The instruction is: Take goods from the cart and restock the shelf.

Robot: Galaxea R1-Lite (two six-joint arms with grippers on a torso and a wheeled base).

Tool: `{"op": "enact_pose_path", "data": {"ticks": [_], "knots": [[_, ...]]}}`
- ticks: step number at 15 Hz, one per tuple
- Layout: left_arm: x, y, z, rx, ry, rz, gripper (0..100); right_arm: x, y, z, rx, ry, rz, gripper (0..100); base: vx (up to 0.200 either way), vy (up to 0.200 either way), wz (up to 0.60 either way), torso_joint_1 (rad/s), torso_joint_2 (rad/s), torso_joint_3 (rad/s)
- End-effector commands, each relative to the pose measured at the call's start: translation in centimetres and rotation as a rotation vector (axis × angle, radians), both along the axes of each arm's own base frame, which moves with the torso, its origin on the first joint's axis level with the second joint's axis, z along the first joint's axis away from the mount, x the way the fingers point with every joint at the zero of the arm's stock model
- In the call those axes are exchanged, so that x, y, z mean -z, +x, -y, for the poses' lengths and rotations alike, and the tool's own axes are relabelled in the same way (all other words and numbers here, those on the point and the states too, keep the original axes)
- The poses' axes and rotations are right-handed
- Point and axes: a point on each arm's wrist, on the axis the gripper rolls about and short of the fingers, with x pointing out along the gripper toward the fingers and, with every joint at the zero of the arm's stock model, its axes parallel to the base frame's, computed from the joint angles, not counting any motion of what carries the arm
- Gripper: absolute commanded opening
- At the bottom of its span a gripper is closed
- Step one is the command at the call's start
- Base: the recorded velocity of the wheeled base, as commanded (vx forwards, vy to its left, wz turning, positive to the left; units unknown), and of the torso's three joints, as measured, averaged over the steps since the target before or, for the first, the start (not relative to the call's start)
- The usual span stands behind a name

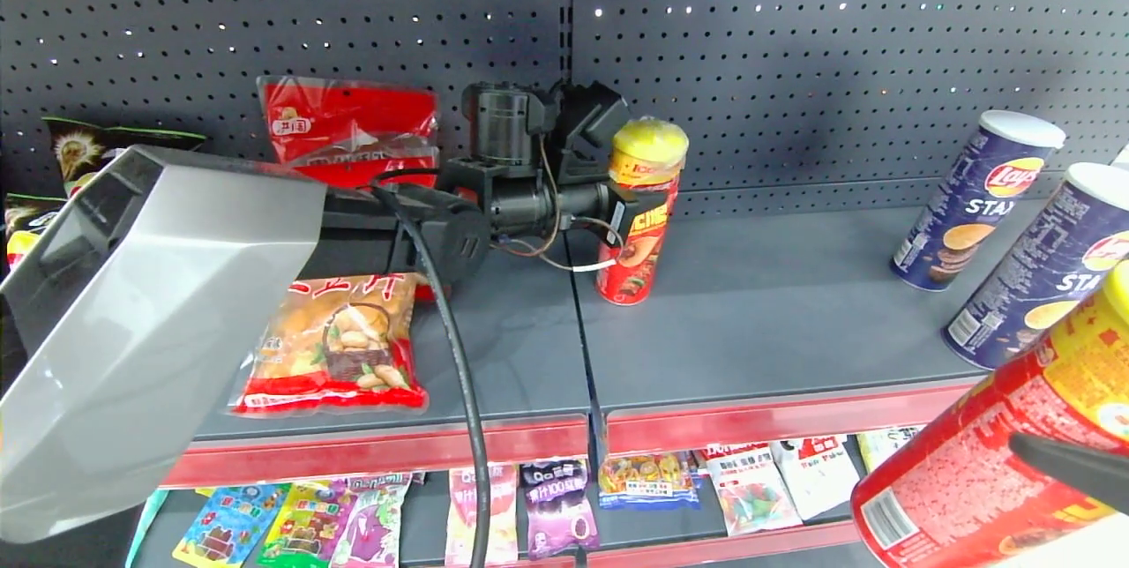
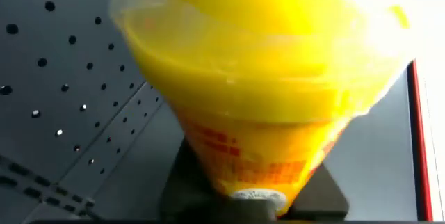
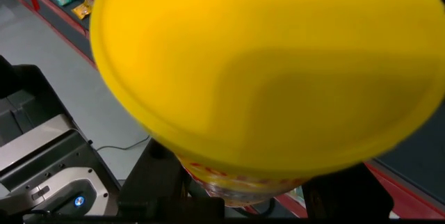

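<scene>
A red chip can with a yellow lid (image 1: 642,198) stands upright on the grey shelf (image 1: 776,321), close to the pegboard back. My left gripper (image 1: 637,220) is shut around its middle; in the left wrist view the same can (image 2: 264,78) sits between the dark fingers (image 2: 188,189). Low on the right, in front of the shelf edge, a second red chip can (image 1: 997,453) is tilted, with my right gripper (image 1: 1072,467) shut on it. Its yellow lid (image 3: 271,64) looms over the right gripper's fingers (image 3: 149,182).
Two blue chip cans (image 1: 975,198) (image 1: 1041,268) stand at the shelf's right end. A peanut bag (image 1: 340,343) lies front left, and a red bag (image 1: 348,131) leans on the pegboard. Free shelf lies between the red can and the blue cans. Candy packs (image 1: 547,497) fill the lower shelf.
</scene>
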Motion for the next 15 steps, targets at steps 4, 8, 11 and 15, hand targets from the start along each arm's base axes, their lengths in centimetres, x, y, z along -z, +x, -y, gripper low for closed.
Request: {"op": "enact_pose_path", "data": {"ticks": [4, 8, 11, 15], "knots": [[-2.0, -2.0, -1.6, 0.079, -0.021, -0.026, 0, 0.0, 0.0, 0.0, -0.001, 0.001, 0.002, 0, 0.000, 0.000, 0.00, 0.000, 0.00, 0.000], [-3.4, -5.5, -3.2, 0.162, -0.019, -0.061, 0, 0.0, 0.1, -0.1, -0.004, -0.001, -0.004, 0, 0.000, 0.000, 0.00, 0.000, 0.00, 0.000], [-2.8, -8.9, -3.5, 0.208, 0.010, -0.112, 0, -0.1, 0.1, -0.1, -0.004, 0.001, 0.001, 0, 0.000, 0.000, 0.00, 0.000, 0.00, 0.000], [-1.6, -9.8, -3.9, 0.209, 0.013, -0.116, 0, -0.2, 0.1, -0.1, -0.006, 0.002, 0.002, 0, 0.000, 0.000, 0.00, 0.000, 0.00, 0.000]]}}
